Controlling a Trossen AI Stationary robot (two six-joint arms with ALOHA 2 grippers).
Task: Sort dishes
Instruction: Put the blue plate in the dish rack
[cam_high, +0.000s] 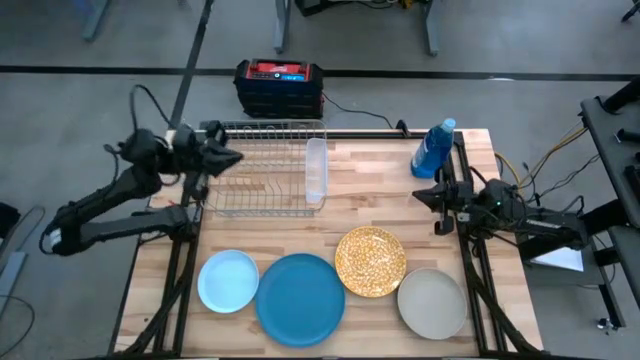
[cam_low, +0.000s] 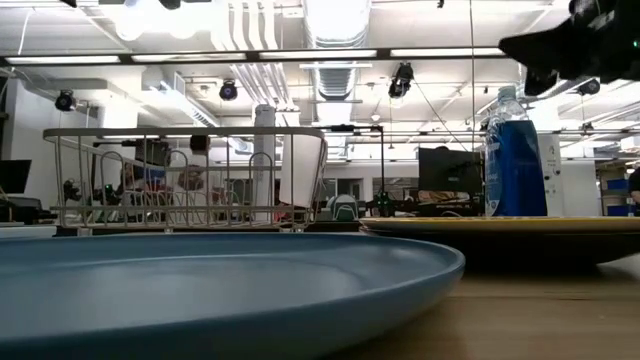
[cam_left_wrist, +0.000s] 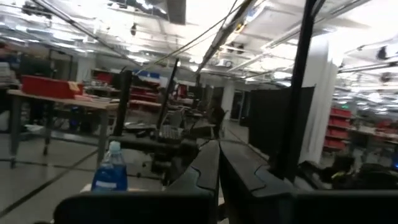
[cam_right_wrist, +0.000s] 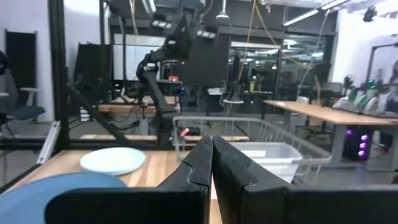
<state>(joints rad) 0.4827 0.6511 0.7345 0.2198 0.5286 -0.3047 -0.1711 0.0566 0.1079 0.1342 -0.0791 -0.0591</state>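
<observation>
Four plates lie flat on the wooden table near its front edge: a small pale blue plate (cam_high: 228, 281), a large mid-blue plate (cam_high: 300, 298), a gold speckled plate (cam_high: 370, 261) and a beige-grey plate (cam_high: 432, 303). My left gripper (cam_high: 235, 157) is shut and raised over the left end of the wire dish rack (cam_high: 262, 170), holding nothing. My right gripper (cam_high: 418, 193) is shut and hovers level at the table's right edge, pointing toward the rack, far from the plates. In the right wrist view its shut fingers (cam_right_wrist: 205, 162) point past the pale blue plate (cam_right_wrist: 112, 160).
A clear plastic cup (cam_high: 316, 172) lies at the rack's right end. A blue bottle (cam_high: 433, 150) stands at the far right corner. A black and red box (cam_high: 279, 85) sits on the floor behind the table. Bare wood shows between the rack and the plates.
</observation>
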